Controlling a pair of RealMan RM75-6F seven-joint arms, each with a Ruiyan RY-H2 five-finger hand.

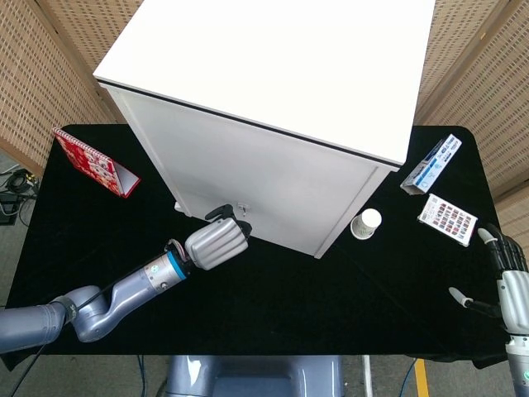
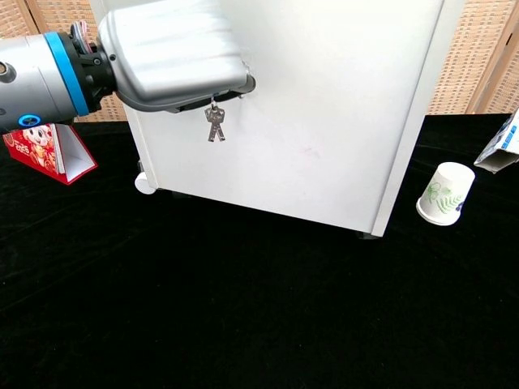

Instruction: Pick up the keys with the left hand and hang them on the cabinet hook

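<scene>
While the left hand (image 2: 174, 53) is raised against the front face of the white cabinet (image 2: 324, 105), its fingers curl down and pinch the ring of the keys (image 2: 215, 123), which dangle free below the fingertips, close to the cabinet panel. Seen from the head view, the same hand (image 1: 216, 244) sits at the cabinet's lower front, just left of the small hook (image 1: 242, 208) on the panel; in the chest view the hook is hidden behind the hand, and the key ring is not on it yet. Behind the hand, the silver forearm with its blue wrist band (image 2: 63, 63) runs off to the left edge.

At the right edge of the table (image 1: 273, 306), covered in black cloth, the right hand (image 1: 502, 277) hovers with fingers spread and holds nothing.

A paper cup (image 2: 444, 193) with a green leaf print stands upside down beside the cabinet's right corner. Further right lie a blue and white box (image 1: 431, 164) and a card with coloured squares (image 1: 447, 219). To the left of the cabinet stands a red folded calendar (image 1: 96, 162). Woven panels (image 1: 41, 66) form the backdrop.
</scene>
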